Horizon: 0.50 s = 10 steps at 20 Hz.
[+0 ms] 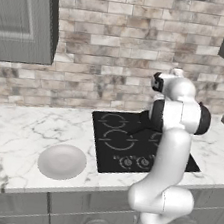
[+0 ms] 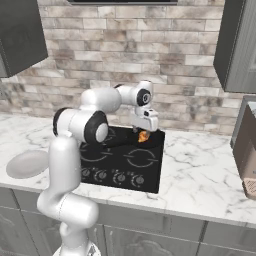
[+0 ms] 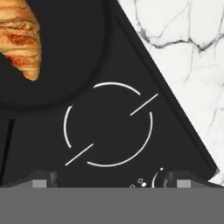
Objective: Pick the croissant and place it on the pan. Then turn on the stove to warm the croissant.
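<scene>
Black glass is what you work over: the stove (image 2: 150,167) sits in the marble desk (image 2: 200,170), with its row of knobs (image 2: 119,177) along the near edge. I judge those knobs to be your next target, because the croissant (image 3: 19,35) lies inside the pan (image 3: 70,57), at eleven o'clock in the hand view and clear of the fingers.

The claw (image 3: 113,180) is wide and holds nothing. It hovers above the front right of the stove, over a burner ring (image 3: 109,124).

To do this well, lift a little and draw toward the near edge. Then pick the knob that serves the pan's burner; I cannot tell from here which one that is. Narrow the claw around it before you twist, and mind the pan's rim as you leave.

A pale plate (image 1: 61,161) lies on the desk at nine o'clock of the stove, well apart. A brown appliance (image 2: 247,155) stands at three o'clock, also out of the way. Beyond is a brick wall (image 2: 125,65).
</scene>
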{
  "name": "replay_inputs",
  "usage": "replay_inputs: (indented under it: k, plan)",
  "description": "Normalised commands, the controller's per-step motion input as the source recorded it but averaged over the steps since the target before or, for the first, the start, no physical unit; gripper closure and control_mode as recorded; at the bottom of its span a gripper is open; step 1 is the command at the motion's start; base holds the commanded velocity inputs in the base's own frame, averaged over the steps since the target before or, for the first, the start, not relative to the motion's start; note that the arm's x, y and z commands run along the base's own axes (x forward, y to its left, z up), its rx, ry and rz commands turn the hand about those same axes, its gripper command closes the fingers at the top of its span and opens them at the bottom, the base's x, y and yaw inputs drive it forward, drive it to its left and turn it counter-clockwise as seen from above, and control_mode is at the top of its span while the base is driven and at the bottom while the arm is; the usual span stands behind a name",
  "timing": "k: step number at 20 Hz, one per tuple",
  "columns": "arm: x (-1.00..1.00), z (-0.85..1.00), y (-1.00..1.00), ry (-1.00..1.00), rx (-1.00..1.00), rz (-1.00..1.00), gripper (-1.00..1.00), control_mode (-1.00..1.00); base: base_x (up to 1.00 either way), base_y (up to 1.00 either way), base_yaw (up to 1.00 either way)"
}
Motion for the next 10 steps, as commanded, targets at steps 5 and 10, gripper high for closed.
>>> replay_inputs:
  k: [5,10]
  plan:
    - [-0.67,0.17,0.20,-0.04,0.00,0.04,-1.00,-1.00,0.00,0.00,0.00]
    - [-0.55,0.22,0.20,-0.01,0.00,0.04,-1.00,-1.00,0.00,0.00,0.00]
